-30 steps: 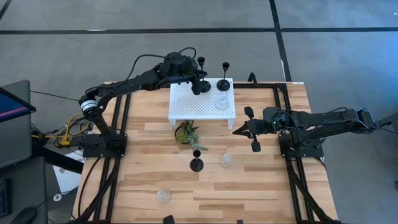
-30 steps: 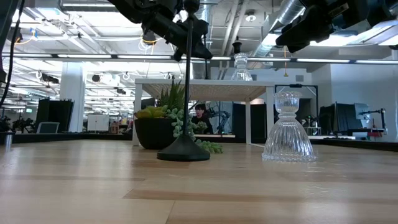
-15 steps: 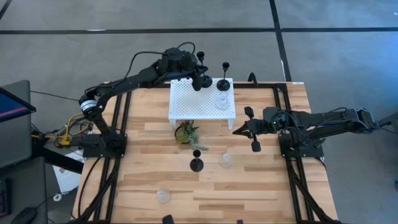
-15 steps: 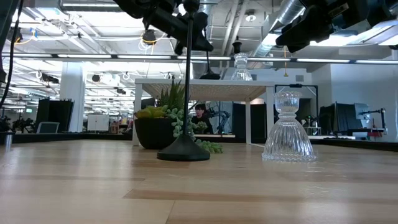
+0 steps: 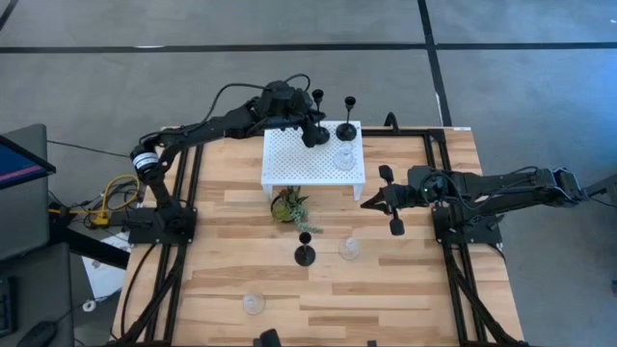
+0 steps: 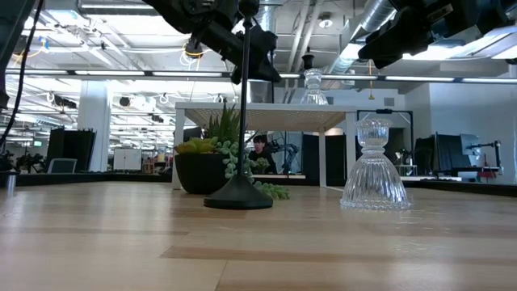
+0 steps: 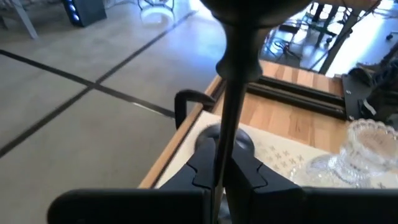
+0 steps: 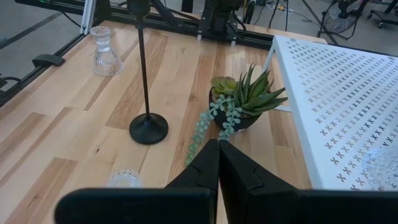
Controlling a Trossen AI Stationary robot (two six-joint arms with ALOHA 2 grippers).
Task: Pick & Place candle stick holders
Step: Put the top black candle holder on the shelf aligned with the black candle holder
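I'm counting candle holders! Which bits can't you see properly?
Left wrist view: the black holder loses its top at the edge; the left gripper, shut on its stem, hides part of its base.
Right wrist view: the right gripper hides part of a glass holder; a second glass holder is cut by the edge.

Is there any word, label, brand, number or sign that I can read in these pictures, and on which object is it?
None can be read. The white perforated stand bears only a pattern of small cut-out crosses, not text. The candle holders, the plant pot and both arms show no legible marking.
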